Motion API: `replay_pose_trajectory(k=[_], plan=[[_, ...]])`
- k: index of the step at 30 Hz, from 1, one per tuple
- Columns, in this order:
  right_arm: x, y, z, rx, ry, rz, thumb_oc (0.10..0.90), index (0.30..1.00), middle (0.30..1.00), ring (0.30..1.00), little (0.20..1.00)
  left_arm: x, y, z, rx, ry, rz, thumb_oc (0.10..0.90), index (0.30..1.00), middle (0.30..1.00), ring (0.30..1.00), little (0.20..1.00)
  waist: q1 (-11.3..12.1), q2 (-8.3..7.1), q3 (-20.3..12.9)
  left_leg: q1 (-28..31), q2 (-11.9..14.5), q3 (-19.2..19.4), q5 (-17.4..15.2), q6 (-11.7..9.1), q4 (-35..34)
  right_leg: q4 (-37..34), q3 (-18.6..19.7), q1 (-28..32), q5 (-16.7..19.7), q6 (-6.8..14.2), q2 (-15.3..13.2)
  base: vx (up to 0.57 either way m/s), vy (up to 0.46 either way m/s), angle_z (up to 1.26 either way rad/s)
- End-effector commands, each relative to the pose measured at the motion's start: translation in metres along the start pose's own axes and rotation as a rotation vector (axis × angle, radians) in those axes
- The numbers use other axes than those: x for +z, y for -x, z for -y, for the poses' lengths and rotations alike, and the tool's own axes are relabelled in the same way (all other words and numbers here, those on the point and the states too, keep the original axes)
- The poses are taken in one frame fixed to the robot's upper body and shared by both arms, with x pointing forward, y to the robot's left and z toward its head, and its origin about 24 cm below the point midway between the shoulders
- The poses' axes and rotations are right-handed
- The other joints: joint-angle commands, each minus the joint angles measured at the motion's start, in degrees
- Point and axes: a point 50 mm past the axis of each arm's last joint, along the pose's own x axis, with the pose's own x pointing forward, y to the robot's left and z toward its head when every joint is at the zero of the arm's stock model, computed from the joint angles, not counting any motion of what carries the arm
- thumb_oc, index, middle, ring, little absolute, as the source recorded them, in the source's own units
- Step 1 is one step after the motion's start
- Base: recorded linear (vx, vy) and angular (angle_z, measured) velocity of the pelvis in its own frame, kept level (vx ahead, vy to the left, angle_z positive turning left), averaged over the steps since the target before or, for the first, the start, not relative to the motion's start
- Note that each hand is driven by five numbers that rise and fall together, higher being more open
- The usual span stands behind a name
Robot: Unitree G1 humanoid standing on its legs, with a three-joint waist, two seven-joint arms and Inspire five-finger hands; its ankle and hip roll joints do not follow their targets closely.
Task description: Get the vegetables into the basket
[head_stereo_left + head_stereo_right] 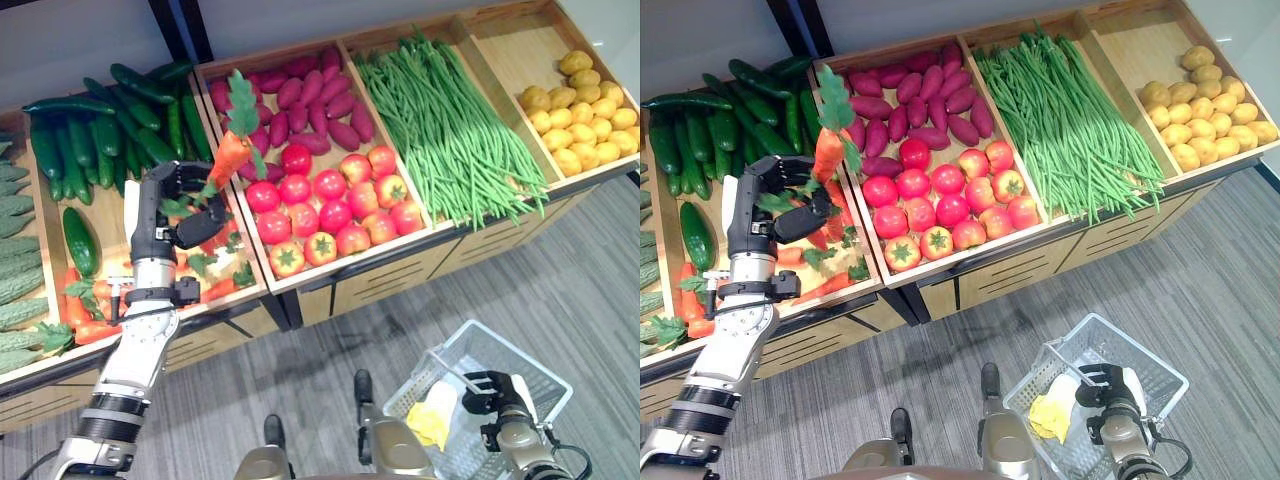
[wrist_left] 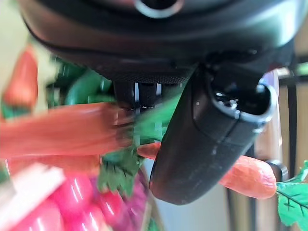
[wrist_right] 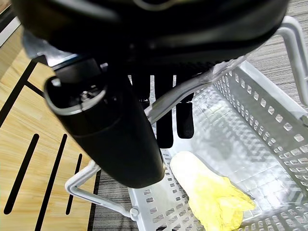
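Note:
My left hand (image 1: 178, 210) is raised over the carrot bin (image 1: 160, 275), shut on an orange carrot (image 1: 230, 155) whose green leaves (image 1: 242, 108) stick up above the hand. In the left wrist view the carrot (image 2: 248, 175) passes behind the thumb (image 2: 207, 134), with more carrots at the left. My right hand (image 1: 497, 390) at the lower right is shut on the wire handle (image 3: 192, 89) of a white plastic basket (image 1: 535, 370). Inside the basket lies a pale yellow leafy vegetable (image 3: 209, 195), also seen as the vegetable (image 1: 432, 415) from above.
A wooden produce stand holds cucumbers (image 1: 100, 135), purple sweet potatoes (image 1: 310, 100), tomatoes (image 1: 325, 205), long green beans (image 1: 450, 130) and potatoes (image 1: 580, 110). Bitter gourds (image 1: 15, 250) lie at the far left. Grey floor (image 1: 560, 270) spreads in front of the stand.

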Motion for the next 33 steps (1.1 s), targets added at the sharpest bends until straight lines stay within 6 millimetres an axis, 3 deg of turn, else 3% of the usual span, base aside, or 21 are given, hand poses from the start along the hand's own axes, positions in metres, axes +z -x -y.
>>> replay_pose_trajectory(k=[1, 5, 22, 33], plan=[[-0.006, 0.000, 0.004, -0.001, 0.045, -0.008, 0.400, 0.300, 0.300, 0.300, 0.300, 0.045, -0.015, 0.002, -0.060, 0.204, 0.228, 0.400, 0.300, 0.300, 0.300, 0.300, -0.54, -2.61, -3.67, 0.53, 1.70, -3.30, -2.82, -1.16, 0.09, 0.46, 2.17, 2.97, -4.35, 6.25, -6.20, 0.01, 0.003, -0.03], [-0.014, 0.003, 0.001, 0.014, 0.039, -0.039, 0.400, 0.300, 0.300, 0.300, 0.300, 0.044, -0.005, 0.018, -0.141, 0.360, 0.193, 0.400, 0.300, 0.300, 0.300, 0.300, -0.81, -2.48, -3.72, 0.80, 1.65, -3.13, -2.86, -1.06, 0.09, 0.46, 2.57, 3.06, -4.41, 6.18, -6.19, 0.01, 0.000, -0.01], [-0.022, 0.006, 0.001, 0.019, 0.036, -0.057, 0.400, 0.300, 0.300, 0.300, 0.300, 0.061, -0.016, 0.018, -0.149, 0.323, 0.265, 0.400, 0.300, 0.300, 0.300, 0.300, -1.26, -2.40, -4.08, 1.44, 1.84, -2.62, -2.77, -1.14, 0.09, 0.63, 2.82, 3.57, -4.94, 6.16, -5.92, 0.00, -0.005, -0.01], [-0.021, 0.006, -0.002, 0.029, 0.036, -0.059, 0.400, 0.300, 0.300, 0.300, 0.300, 0.083, -0.022, 0.037, -0.218, 0.417, 0.342, 0.400, 0.300, 0.300, 0.300, 0.300, -1.83, -2.76, -4.75, 2.58, 1.10, -2.12, -3.66, -0.54, 0.09, 0.97, 3.39, 4.05, -5.18, 6.39, -6.45, 0.00, 0.004, 0.00]])
